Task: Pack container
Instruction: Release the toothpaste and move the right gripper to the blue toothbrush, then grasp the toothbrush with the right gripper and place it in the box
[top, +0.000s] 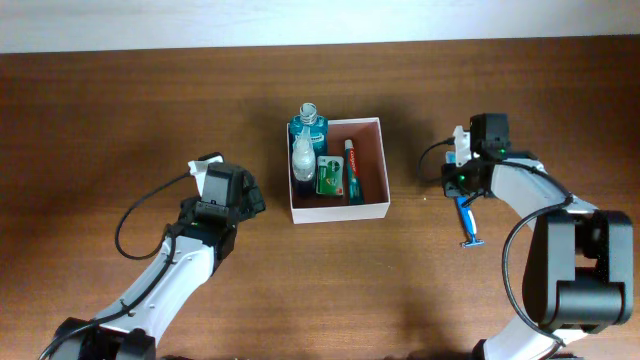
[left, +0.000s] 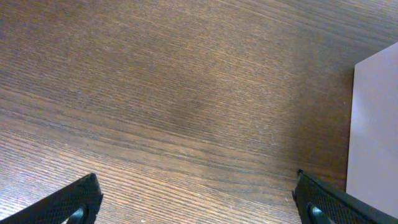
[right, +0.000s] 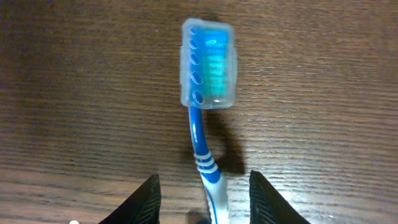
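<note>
Our right claw (right: 204, 190) straddles the toothbrush (right: 208, 65) handle, half open, holding nothing; we should close squarely, then lift toward the container (top: 340, 211). Left claw (left: 196, 186) gapes wide, empty.

You're looking down on a dark brown wooden table (top: 100, 100) whose grain runs left to right and fills almost the whole overhead view. Along the top you see a pale strip (top: 320, 20) beyond the table's far edge; you can't tell whether it is wall or floor. The light is soft and even, leaving only faint shadows on the wood.
</note>
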